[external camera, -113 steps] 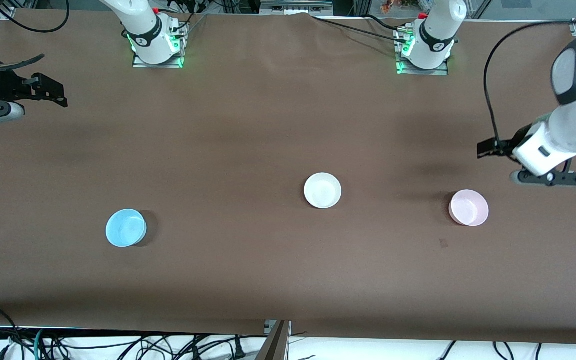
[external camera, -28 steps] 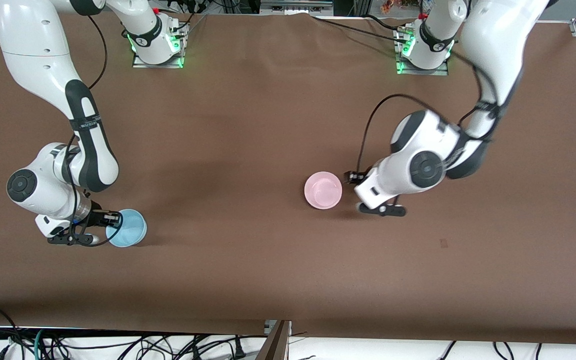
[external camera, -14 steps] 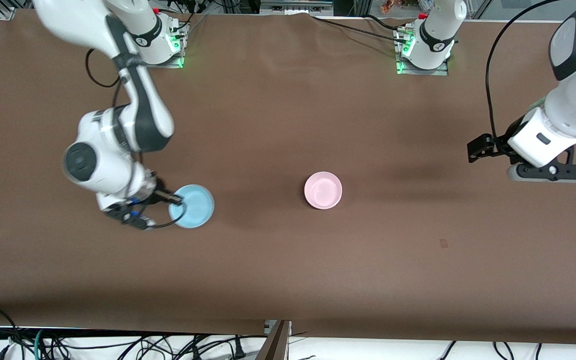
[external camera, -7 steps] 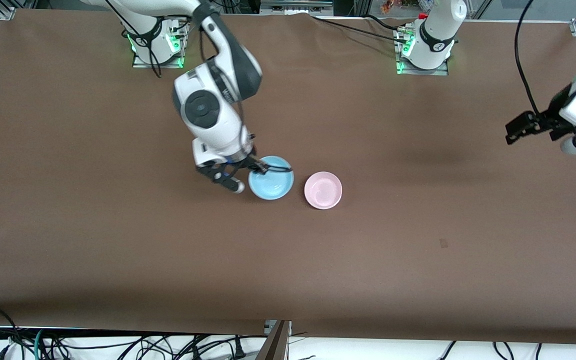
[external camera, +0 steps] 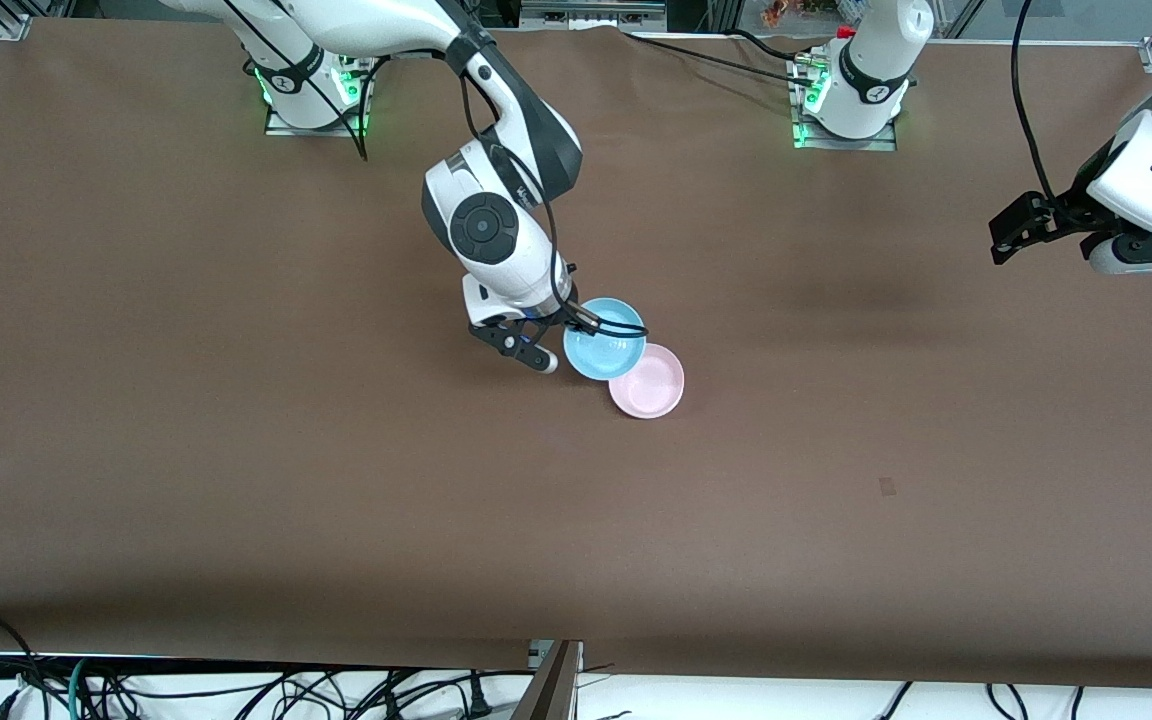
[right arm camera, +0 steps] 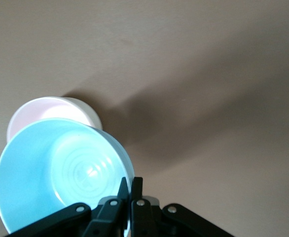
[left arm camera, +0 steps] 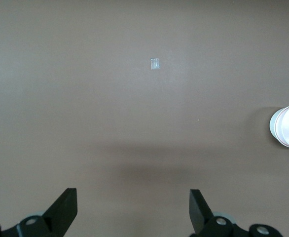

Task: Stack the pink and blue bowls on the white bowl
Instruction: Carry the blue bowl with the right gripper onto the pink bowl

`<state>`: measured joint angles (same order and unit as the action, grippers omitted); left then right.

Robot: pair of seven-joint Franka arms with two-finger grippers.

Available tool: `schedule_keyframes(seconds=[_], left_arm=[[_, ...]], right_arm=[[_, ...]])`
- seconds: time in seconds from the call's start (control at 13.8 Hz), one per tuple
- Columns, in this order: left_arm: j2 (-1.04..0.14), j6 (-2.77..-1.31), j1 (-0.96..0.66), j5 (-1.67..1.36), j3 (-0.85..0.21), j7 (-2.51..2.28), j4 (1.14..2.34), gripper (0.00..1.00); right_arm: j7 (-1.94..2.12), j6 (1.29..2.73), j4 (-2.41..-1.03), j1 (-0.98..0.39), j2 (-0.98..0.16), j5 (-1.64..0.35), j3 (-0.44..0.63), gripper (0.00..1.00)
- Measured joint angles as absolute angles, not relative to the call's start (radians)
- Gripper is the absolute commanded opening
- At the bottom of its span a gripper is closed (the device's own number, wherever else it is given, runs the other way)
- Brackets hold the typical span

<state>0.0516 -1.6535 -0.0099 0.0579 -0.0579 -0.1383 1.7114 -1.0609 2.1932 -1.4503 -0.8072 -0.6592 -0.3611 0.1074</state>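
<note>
Since half a second ago the right gripper [external camera: 576, 322] has carried the blue bowl [external camera: 604, 339] toward the left arm's end of the table, so that it now hangs partly over the pink bowl [external camera: 648, 384], covering the pink bowl's rim on the side toward the right arm's base. Its fingers [right arm camera: 129, 197] are pinched shut on the blue bowl's rim, and in the right wrist view the blue bowl [right arm camera: 60, 173] sits above and in front of the pink bowl [right arm camera: 46, 112]. That pink bowl rests near the middle of the brown table [external camera: 236, 500]; the wall below its rim looks white in the right wrist view, though whether this is the white bowl under it I cannot tell. Meanwhile the left gripper [external camera: 1066, 222] has shifted slightly and waits in the air over the table at the left arm's end, well apart from the bowls. Its jaws are spread wide with nothing between them, as the left wrist view shows, its fingers [left arm camera: 65, 207] far apart over bare table, with the pink bowl [left arm camera: 288, 126] at that view's edge.
</note>
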Motion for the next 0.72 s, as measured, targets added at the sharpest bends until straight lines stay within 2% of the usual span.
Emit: schedule_keyframes(seconds=[0.36,0.72], left_arm=[[0.049,-1.654,-0.01,0.058,-0.056,-0.138,1.711,1.0],[0.049,-1.654,-0.009,0.058,-0.051,-0.138,1.711,1.0]], right_arm=[[-1.134,2.4,-1.439,-0.822,-0.701,-0.368,0.094,0.0],[-1.163,2.463,-1.423,-0.861,-0.761,-0.368,0.094,0.0]])
